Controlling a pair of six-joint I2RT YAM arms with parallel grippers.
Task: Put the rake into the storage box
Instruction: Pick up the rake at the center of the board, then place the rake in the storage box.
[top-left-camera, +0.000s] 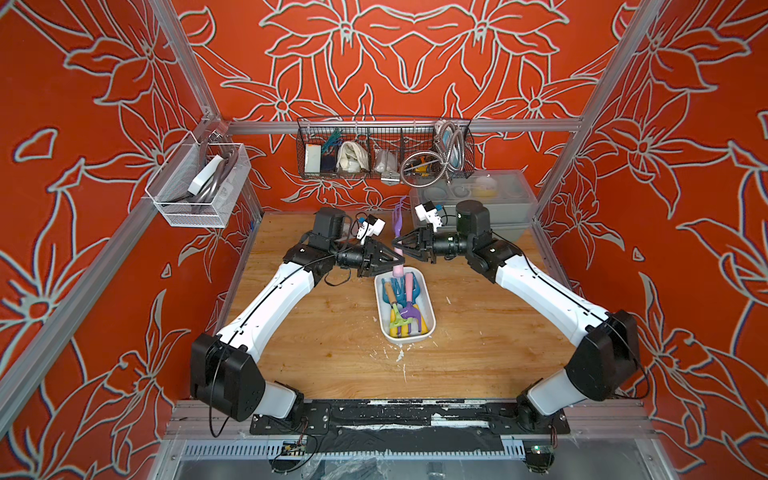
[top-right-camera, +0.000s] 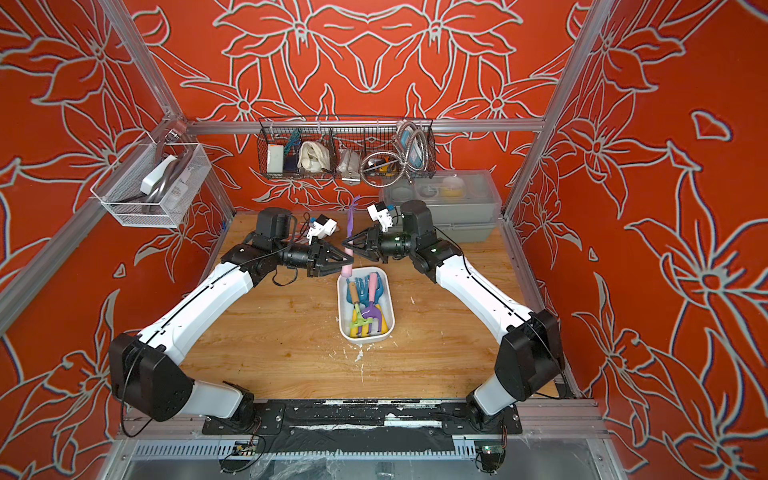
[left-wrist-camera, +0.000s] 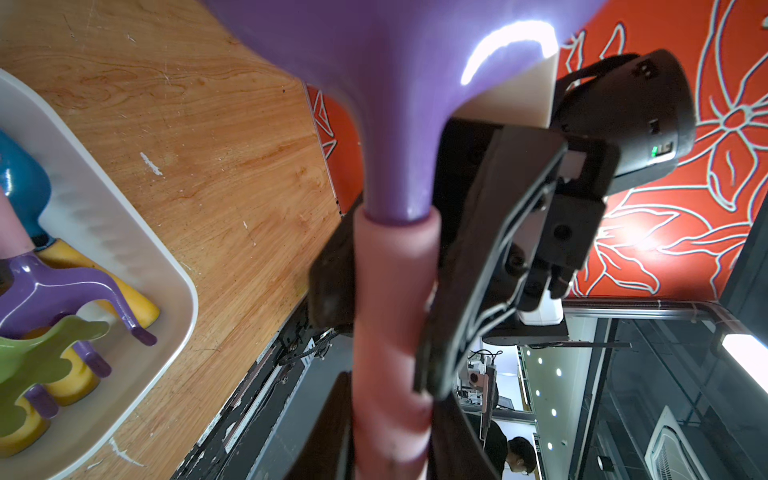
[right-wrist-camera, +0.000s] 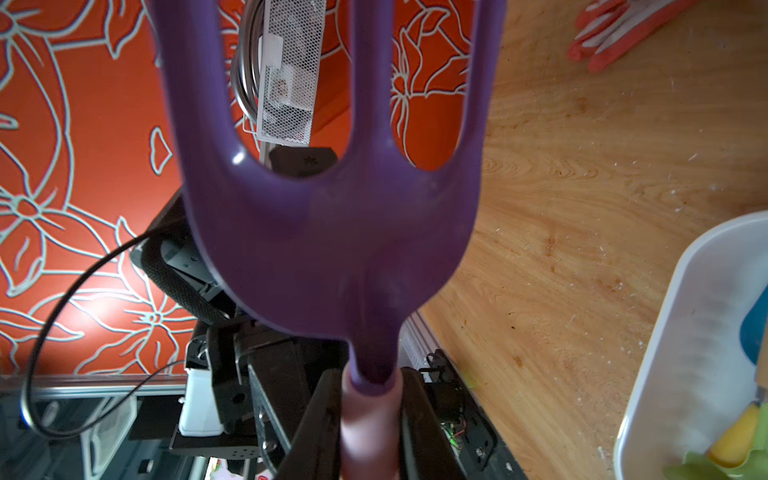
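L gripper (top-left-camera: 401, 261) & R gripper (top-left-camera: 395, 240) clamp 1 rake (top-left-camera: 397, 227) (upright) over storage box (top-left-camera: 432, 311) rim.

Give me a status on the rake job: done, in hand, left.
Done: several hand tools already lie in the storage box. In hand: the rake stands upright above the box's far end, left gripper and right gripper both closed on its pink handle. Left: lay it in and release.

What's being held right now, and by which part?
The purple rake, upright, by its pink handle: left gripper lower down, right gripper just above it.
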